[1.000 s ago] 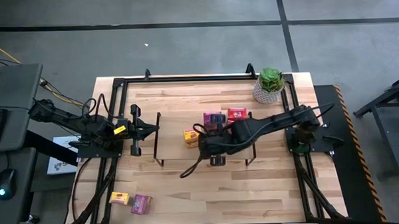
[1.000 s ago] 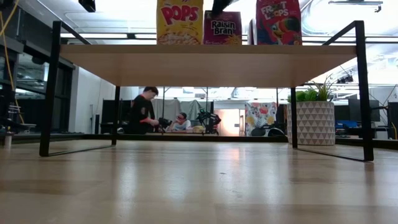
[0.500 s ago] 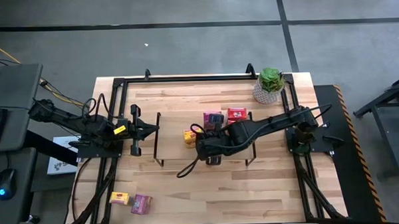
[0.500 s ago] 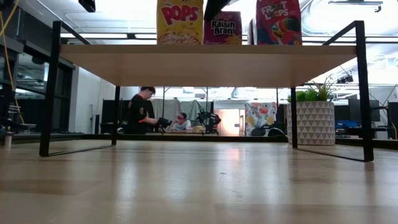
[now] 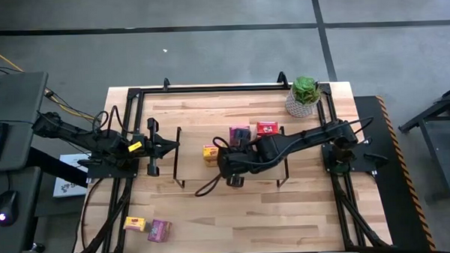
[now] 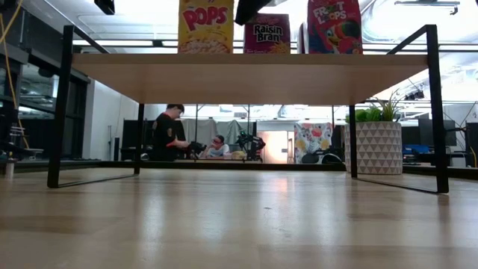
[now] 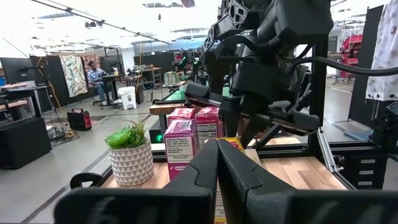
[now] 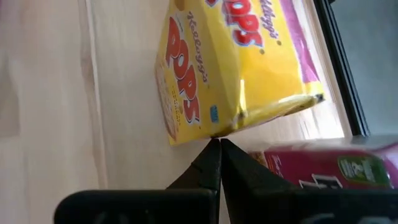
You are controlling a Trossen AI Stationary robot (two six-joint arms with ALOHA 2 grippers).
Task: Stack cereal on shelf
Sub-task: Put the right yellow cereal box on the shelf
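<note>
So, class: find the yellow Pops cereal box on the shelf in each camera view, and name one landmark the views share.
High view: yellow Pops box, centre, beside the right gripper.
Low view: top, on the shelf, leftmost box.
Left wrist view: yellow sliver behind the fingers.
Right wrist view: fills the middle.
Shared landmark: magenta Raisin Bran box.

On the shelf (image 5: 188, 143), you have open board left of the yellow box (image 5: 210, 154); to its right the right claw (image 5: 225, 162), magenta box (image 5: 240, 133) and red box (image 5: 267, 128) crowd together. The plant (image 5: 304, 96) blocks the counter's far right corner.
</note>
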